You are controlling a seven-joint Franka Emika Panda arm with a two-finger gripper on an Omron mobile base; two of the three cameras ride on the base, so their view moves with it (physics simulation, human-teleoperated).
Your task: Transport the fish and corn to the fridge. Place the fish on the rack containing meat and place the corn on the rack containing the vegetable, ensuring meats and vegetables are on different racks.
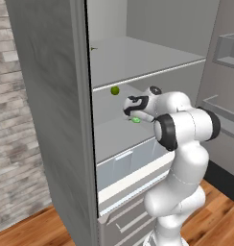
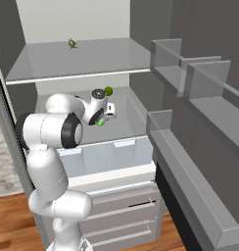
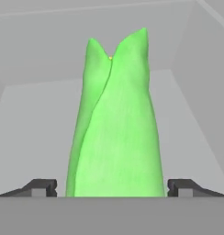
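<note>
My gripper (image 3: pixel 112 188) reaches into the fridge (image 1: pixel 47 96) just above the lower shelf (image 1: pixel 111 137). The bright green corn (image 3: pixel 116 128) stands between its fingertips, which sit slightly clear of the husk on both sides, so the gripper is open. From the base views the corn (image 1: pixel 136 119) (image 2: pixel 100 122) shows as a small green patch under the hand, at the lower shelf. The round dark-green vegetable (image 1: pixel 115 90) (image 2: pixel 108 90) lies farther back on that same shelf. A tiny olive-green piece of meat (image 2: pixel 72 43) rests on the upper rack (image 2: pixel 92 59). The fish is out of view.
A clear bin (image 1: pixel 128 163) and grey drawers (image 2: pixel 121 211) sit below the lower shelf. The open door's shelves (image 2: pixel 190 98) jut out on the right. The fridge's grey side wall stands close on the left, with a brick wall (image 1: pixel 8 120) beyond it.
</note>
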